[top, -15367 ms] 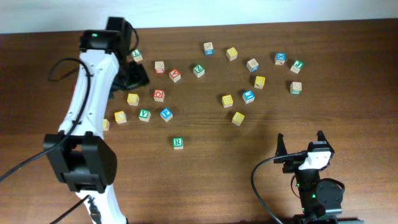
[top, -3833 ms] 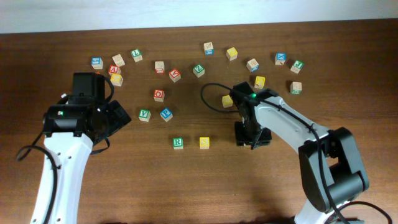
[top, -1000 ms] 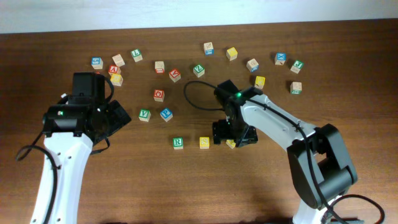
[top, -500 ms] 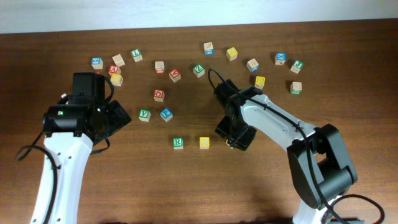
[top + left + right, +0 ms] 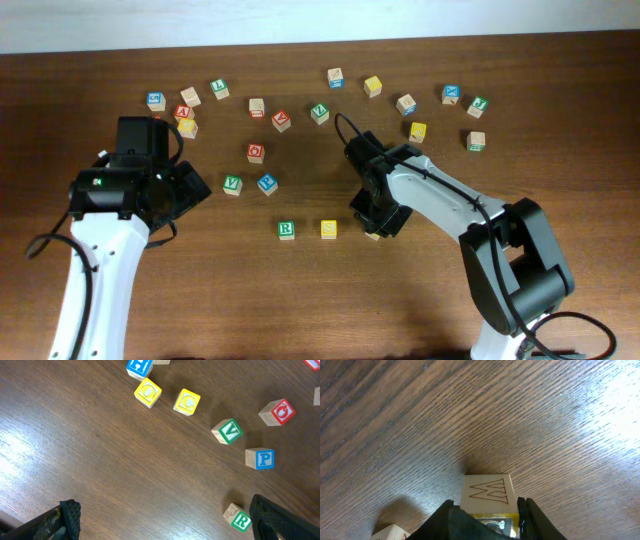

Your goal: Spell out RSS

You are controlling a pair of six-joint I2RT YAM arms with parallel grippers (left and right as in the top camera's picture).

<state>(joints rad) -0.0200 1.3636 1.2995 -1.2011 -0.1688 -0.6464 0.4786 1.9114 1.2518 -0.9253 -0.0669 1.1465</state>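
Note:
The green R cube (image 5: 287, 230) and a yellow S cube (image 5: 329, 229) lie side by side on the table; the R cube (image 5: 240, 521) also shows in the left wrist view. Just right of them, my right gripper (image 5: 378, 214) stands over a yellow cube (image 5: 372, 235). In the right wrist view that yellow cube (image 5: 487, 492) sits between the jaws of my right gripper (image 5: 487, 521). They press on both its sides; a W shows on its side and its top letter is hidden. My left gripper (image 5: 165, 522) hovers wide open left of the R cube.
Several other letter cubes are scattered across the far half of the table, among them a green V (image 5: 232, 184), a blue P (image 5: 267, 184) and a red cube (image 5: 256, 152). A pale cube corner (image 5: 390, 533) lies just left of my right gripper.
My right gripper's jaws have closed in from wide open onto the yellow cube, and its wrist has turned about a quarter turn. The left arm has moved.

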